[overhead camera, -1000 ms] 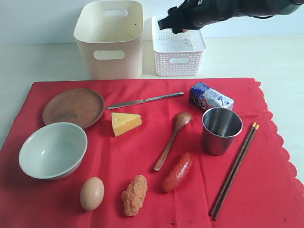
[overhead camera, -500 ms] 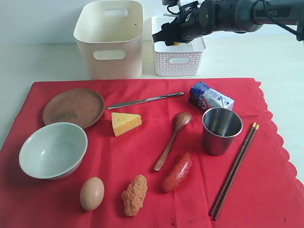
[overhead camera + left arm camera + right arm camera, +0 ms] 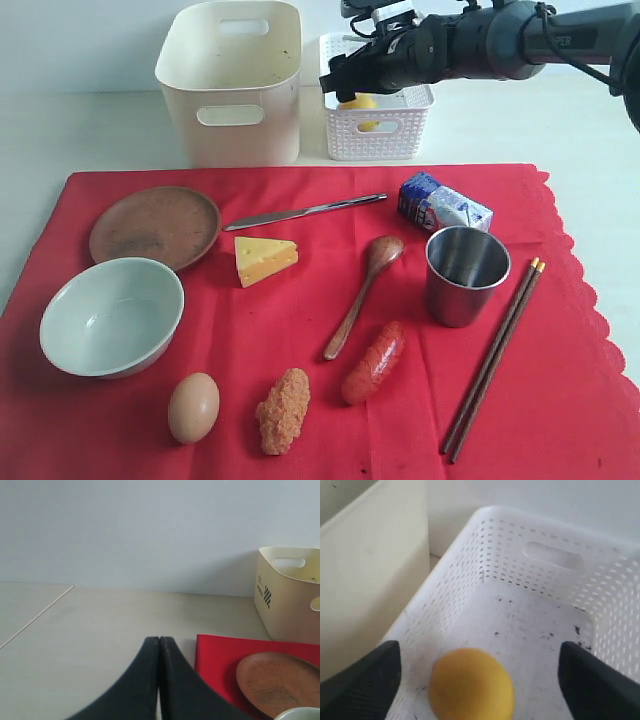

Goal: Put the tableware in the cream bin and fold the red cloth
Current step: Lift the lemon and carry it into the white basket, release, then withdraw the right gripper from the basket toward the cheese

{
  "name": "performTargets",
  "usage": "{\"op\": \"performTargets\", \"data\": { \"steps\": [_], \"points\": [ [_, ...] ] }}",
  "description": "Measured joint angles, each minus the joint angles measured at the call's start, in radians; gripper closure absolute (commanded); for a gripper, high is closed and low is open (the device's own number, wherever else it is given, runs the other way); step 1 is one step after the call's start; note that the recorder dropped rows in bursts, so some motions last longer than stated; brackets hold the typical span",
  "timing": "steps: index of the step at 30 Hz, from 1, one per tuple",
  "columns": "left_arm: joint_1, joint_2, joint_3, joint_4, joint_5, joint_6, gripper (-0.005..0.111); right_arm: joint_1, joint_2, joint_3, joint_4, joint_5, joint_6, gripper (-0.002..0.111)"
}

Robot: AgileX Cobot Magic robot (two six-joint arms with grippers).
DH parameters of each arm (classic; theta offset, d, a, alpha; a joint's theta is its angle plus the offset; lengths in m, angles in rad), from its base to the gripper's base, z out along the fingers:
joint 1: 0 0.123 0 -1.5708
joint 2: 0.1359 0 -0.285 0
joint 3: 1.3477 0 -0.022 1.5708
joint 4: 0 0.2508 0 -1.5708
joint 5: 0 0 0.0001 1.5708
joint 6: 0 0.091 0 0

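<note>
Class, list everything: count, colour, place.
cloth: 1, red, foreground
plate: 1, brown, left
bowl: 1, pale, front left
knife: 1, steel, beside plate
cheese: 1, yellow, centre
spoon: 1, brown, centre
cup: 1, steel, right
chopsticks: 2, dark, rightmost
carton: 1, blue, behind cup
egg, nugget, sausage: 1 each, tan, orange, red, front
bin: 1, cream, behind cloth
basket: 1, white, beside bin
lemon: 1, yellow, in basket
left gripper: black, shut
right gripper: open, over basket

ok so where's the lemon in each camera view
exterior: lemon inside the white basket, just below the right gripper
left wrist: not in it
right wrist: lemon in the basket, between the open gripper's fingers
shared landmark: cream bin, visible in all three
</note>
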Motion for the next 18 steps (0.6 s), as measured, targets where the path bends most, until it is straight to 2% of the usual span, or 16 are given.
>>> {"op": "performTargets", "data": {
  "steps": [18],
  "points": [
    [0.0, 0.0, 0.0, 0.0, 0.0, 0.0, 0.106, 0.0, -0.046, -0.002, -0.016, 0.049, -0.022, 0.018]
  ]
}}
